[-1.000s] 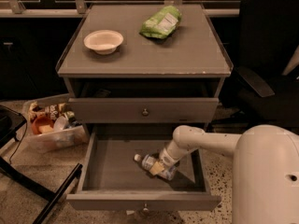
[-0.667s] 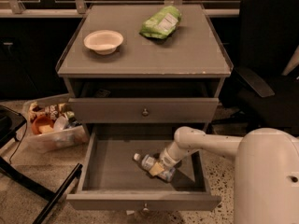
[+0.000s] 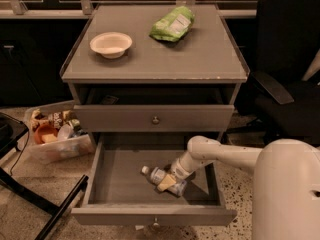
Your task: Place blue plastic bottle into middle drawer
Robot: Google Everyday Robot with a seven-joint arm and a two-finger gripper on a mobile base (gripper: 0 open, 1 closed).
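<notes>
The gripper [image 3: 169,182] is reaching down inside the open middle drawer [image 3: 150,215] and is sitting right over the lower end of the blue plastic bottle [image 3: 155,174]; whether it is clamped on the bottle or let go of it cannot be told. The bottle is lying on its side on the drawer's grey floor, right of the middle, with its white cap pointing to the back left. Its pale label is showing, but no writing on it can be read. The white arm [image 3: 217,153] is coming in over the drawer's right side.

Above, the upper drawer front [image 3: 200,118] is sitting almost closed, its round knob [image 3: 155,119] facing out. On the cabinet top [image 3: 210,59] a white bowl [image 3: 111,44] is standing at the left and a green snack bag [image 3: 173,25] is lying at the back; its print is unreadable. A clear bin [image 3: 59,136] of packets is resting on the floor at the left.
</notes>
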